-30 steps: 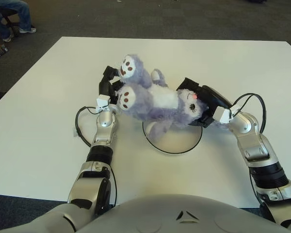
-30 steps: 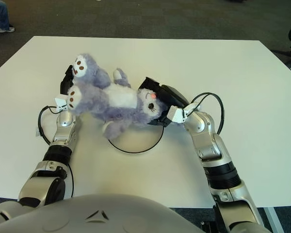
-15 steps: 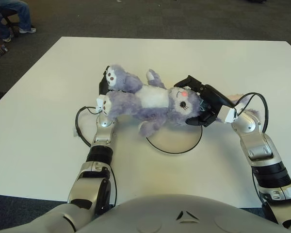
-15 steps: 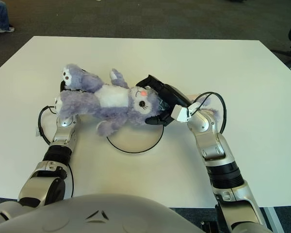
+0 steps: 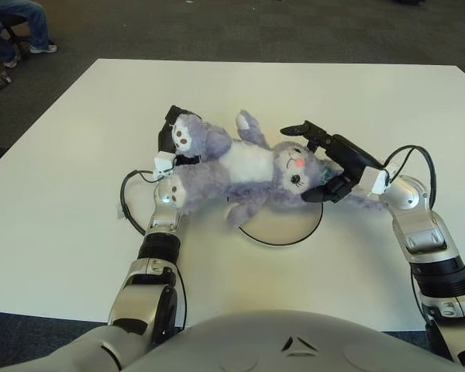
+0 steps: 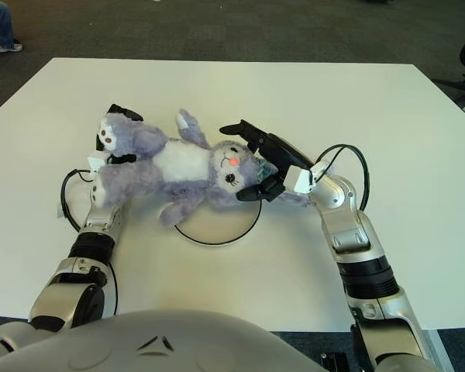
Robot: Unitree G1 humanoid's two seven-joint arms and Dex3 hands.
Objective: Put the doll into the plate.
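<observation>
Purple-and-white plush doll (image 5: 244, 167) lies mid-frame across the black-rimmed white round plate's (image 5: 291, 229) upper edge on the white counter (image 5: 62, 194) — left hand (image 5: 169, 138) closed behind its legs, right hand (image 5: 325, 159) opening around its head.

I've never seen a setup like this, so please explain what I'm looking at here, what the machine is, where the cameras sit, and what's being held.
This is a humanoid robot seen from two cameras in its own head, looking down at a white table; both pictures show one scene from slightly different spots. The grey curve at the bottom is its body. Its left hand is behind the legs of a purple plush doll, and its right hand cradles the doll's head. The doll lies stretched between them, above the far edge of a round white plate with a dark rim. It looks not yet released.
</observation>
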